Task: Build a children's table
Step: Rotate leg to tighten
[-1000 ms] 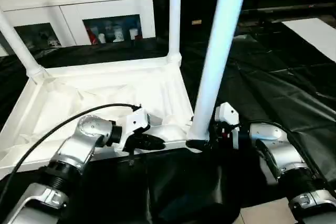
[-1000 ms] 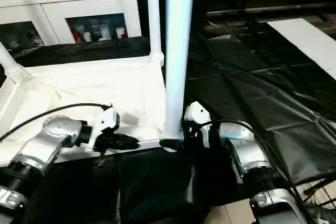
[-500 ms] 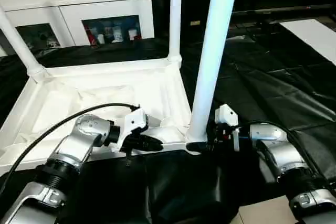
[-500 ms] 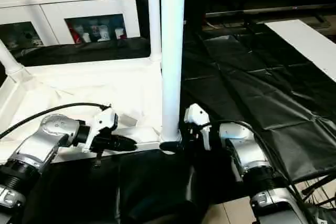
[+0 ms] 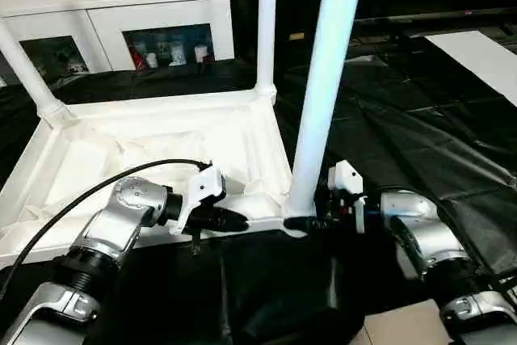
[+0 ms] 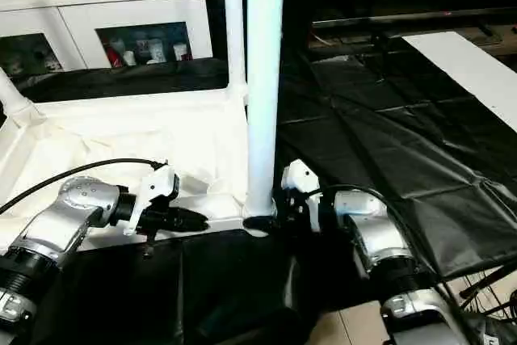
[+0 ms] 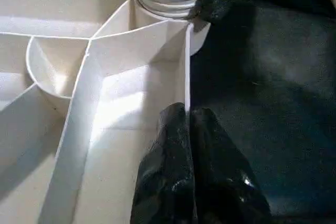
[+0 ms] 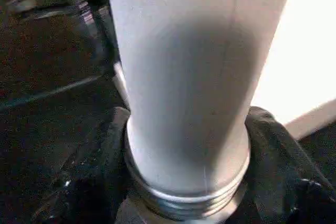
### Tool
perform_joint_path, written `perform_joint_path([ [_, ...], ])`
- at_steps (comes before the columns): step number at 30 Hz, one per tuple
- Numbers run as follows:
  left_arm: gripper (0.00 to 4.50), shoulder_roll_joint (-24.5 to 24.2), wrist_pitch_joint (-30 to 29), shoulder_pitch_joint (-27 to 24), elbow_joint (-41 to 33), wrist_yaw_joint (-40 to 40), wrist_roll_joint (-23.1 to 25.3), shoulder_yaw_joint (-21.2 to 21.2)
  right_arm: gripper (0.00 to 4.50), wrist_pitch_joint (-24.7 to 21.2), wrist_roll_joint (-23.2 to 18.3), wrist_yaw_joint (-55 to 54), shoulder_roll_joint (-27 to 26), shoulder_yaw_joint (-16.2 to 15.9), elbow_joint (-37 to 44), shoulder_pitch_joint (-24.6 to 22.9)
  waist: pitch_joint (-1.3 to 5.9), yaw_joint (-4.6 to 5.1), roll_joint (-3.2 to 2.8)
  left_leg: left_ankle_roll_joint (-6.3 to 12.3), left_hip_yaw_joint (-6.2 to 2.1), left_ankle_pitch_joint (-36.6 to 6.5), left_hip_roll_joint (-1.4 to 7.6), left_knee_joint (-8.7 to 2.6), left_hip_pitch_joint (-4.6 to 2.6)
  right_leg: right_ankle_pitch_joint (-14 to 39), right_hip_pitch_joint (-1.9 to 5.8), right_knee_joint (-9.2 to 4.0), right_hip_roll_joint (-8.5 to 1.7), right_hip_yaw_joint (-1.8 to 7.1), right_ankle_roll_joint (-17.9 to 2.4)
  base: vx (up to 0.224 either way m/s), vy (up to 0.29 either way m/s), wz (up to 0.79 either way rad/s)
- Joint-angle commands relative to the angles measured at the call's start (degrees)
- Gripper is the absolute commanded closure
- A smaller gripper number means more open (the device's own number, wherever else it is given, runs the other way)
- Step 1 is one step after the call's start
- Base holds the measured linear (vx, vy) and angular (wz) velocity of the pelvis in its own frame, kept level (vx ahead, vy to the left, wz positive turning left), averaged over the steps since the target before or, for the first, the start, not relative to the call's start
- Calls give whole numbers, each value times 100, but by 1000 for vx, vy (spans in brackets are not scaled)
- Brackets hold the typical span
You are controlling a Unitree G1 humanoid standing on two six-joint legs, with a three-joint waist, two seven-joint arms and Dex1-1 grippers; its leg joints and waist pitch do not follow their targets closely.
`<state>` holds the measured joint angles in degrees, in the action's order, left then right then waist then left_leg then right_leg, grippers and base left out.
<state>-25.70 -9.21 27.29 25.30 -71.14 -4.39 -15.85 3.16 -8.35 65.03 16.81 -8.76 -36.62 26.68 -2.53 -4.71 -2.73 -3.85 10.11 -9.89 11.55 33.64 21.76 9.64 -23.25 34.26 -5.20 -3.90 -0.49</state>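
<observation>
At the tabletop's near corner: right gripper [image 8: 184, 182] clasps the leg [image 5: 323, 94], apparently seated in its socket.
Near rim: left gripper [image 7: 188, 124] pinches the tabletop [image 5: 145, 151] edge.

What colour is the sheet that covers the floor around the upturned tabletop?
Black; the sheet is glossy and creased. The right eye view shows it best, beside the white tabletop.

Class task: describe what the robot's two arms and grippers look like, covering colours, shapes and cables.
Both forearms are silver, rounded metal with black ribbed joints. A black cable loops over the left arm; a thinner one runs along the right arm. Each wrist carries a white block, then black jaws.
</observation>
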Motion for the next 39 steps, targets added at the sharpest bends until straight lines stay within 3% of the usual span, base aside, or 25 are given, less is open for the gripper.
perform_joint_path([
  [1, 450, 216, -83, 22, 45, 212, 83, -124, 181, -15, -121, -650, -341, 191, -68, -13, 339, 11, 0, 122, -26, -1691, 142, -444, -88, 1625, 266, -406, -280, 201, -1267, 0, 0, 0],
  [6, 450, 618, -313, 145, 309, 1006, 347, -152, 181, -54, -42, -1788, -1064, 302, -210, -27, 296, 88, -10, -37, -56, -2074, 127, -483, -122, 2326, 227, -478, -279, 198, -1020, 0, 0, 0],
  [10, 450, 962, -545, 298, 567, 1661, 486, -111, 181, -91, 76, -2487, -1509, 324, -374, 59, 257, 156, 12, -113, -95, -2490, 103, -489, -191, 3207, 180, -591, -307, 180, -742, 0, 0, 0],
  [11, 450, 1291, -725, 459, 814, 2224, 531, 11, 181, -188, 38, -3012, -1878, 422, -526, 177, 255, 162, 48, -93, -96, -2482, 97, -491, -186, 3315, 170, -607, -307, 178, -677, 0, 0, 0],
  [12, 450, 1459, -778, 541, 933, 2492, 550, 64, 181, -224, 15, -3316, -2057, 497, -646, 258, 249, 162, 27, -102, -96, -2504, 94, -490, -196, 3378, 153, -617, -309, 179, -659, 0, 0, 0],
  [13, 450, 1498, -789, 559, 960, 2550, 551, 79, 181, -228, 4, -3368, -2095, 517, -671, 274, 246, 172, 28, -124, -107, -2588, 89, -485, -226, 3523, 126, -649, -312, 165, -611, 0, 0, 0],
  [15, 450, 1733, -841, 678, 1142, 2885, 588, 142, 181, -272, 10, -3798, -2311, 643, -896, 406, 249, 178, 59, -114, -126, -2631, 83, -502, -198, 3563, 151, -666, -305, 142, -530, 0, 0, 0],
  [16, 450, 1828, -861, 737, 1240, 3040, 623, 159, 181, -238, 105, -4008, -2369, 655, -1024, 471, 243, 170, 58, -108, -126, -2710, 82, -499, -233, 3641, 107, -695, -310, 139, -489, 0, 0, 0],
  [18, 450, 1984, -942, 828, 1378, 3225, 684, 190, 181, -156, 409, -4551, -2440, 651, -1285, 590, 230, 191, 55, -120, -138, -2868, 73, -507, -242, 3714, 96, -717, -301, 119, -453, 0, 0, 0],
  [20, 450, 2008, -940, 845, 1398, 3244, 682, 210, 181, -107, 474, -4644, -2458, 633, -1339, 618, 221, 214, 51, -95, -154, -3115, 52, -515, -297, 3862, 90, -801, -296, 50, -329, 0, 0, 0],
  [23, 450, 2008, -910, 875, 1435, 3228, 696, 245, 181, 2, 644, -4761, -2482, 586, -1406, 662, 247, 215, 43, -70, -176, -3069, 76, -583, -251, 3628, 153, -787, -325, 67, -334, 0, 0, 0],
  [27, 450, 1890, -753, 832, 1389, 3054, 749, 198, 181, 84, 550, -4557, -2487, 638, -1405, 671, 244, 199, 67, -14, -167, -3009, 79, -598, -234, 3501, 143, -782, -343, 106, -413, 0, 0, 0],
  [28, 450, 1858, -687, 820, 1378, 3021, 768, 183, 126, 84, 506, -4506, -2486, 662, -1406, 675, 243, 195, 71, 2, -159, -2970, 77, -596, -231, 3495, 138, -782, -345, 117, -427, 0, 0, 0],
  [30, 450, 1778, -626, 755, 1307, 2896, 800, 156, 112, 172, 539, -4514, -2453, 684, -1415, 692, 242, 194, 76, 16, -152, -2937, 78, -595, -231, 3507, 134, -783, -350, 123, -437, 0, 0, 0],
  [33, 450, 1615, -458, 612, 1110, 2565, 815, 71, 84, 253, 593, -4472, -2330, 674, -1294, 681, 257, 200, 89, 35, -168, -2762, 92, -623, -161, 3443, 187, -756, -373, 128, -430, 0, 0, 0],
  [36, 450, 1296, -93, 415, 727, 2030, 831, -117, 71, 449, 678, -4032, -1850, 556, -928, 624, 289, 189, 64, 48, -149, -2478, 103, -627, -123, 2957, 214, -695, -367, 158, -571, 0, 0, 0],
  [37, 450, 1242, -26, 387, 666, 1939, 830, -143, 71, 439, 632, -3876, -1762, 557, -840, 608, 316, 182, 86, 111, -135, -2222, 119, -625, -71, 2538, 257, -646, -354, 179, -637, 0, 0, 0],
  [39, 450, 1201, -129, 376, 609, 1876, 794, -123, 71, 411, 529, -3621, -1618, 576, -677, 570, 328, 157, 74, 202, -82, -1893, 125, -588, -82, 1872, 238, -579, -322, 202, -852, 0, 0, 0],
])
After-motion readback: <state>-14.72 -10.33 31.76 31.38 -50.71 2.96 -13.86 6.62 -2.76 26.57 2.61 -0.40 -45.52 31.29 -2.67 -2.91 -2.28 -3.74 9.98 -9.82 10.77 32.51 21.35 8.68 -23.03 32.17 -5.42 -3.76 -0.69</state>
